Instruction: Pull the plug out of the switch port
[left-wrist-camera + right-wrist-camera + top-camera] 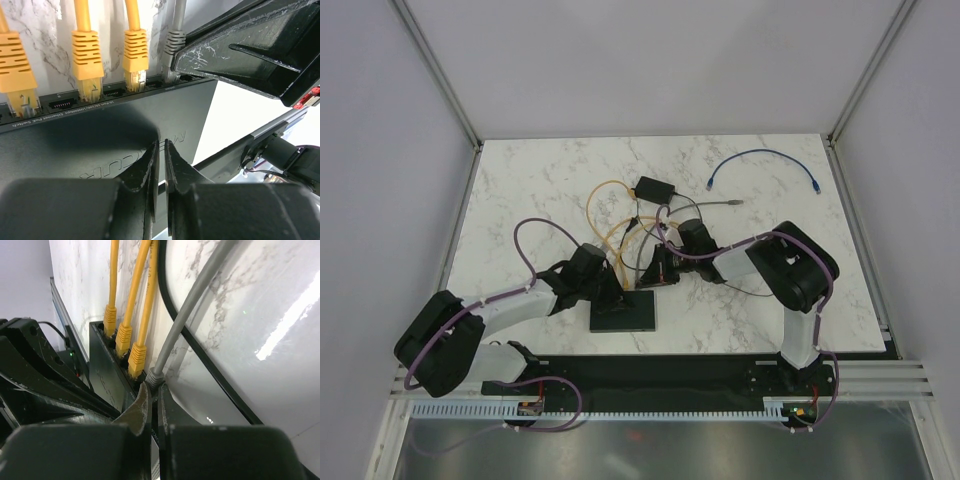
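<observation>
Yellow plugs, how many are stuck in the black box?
3 yellow plugs in the switch, side by side: left, middle, right, beside the grey plug. No more hide past the left edge.

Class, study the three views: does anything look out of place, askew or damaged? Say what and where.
The blue cable lies loose at the far right of the table, both ends unplugged, apart from the switch. White scratches mark the right gripper's finger beside the grey plug.
</observation>
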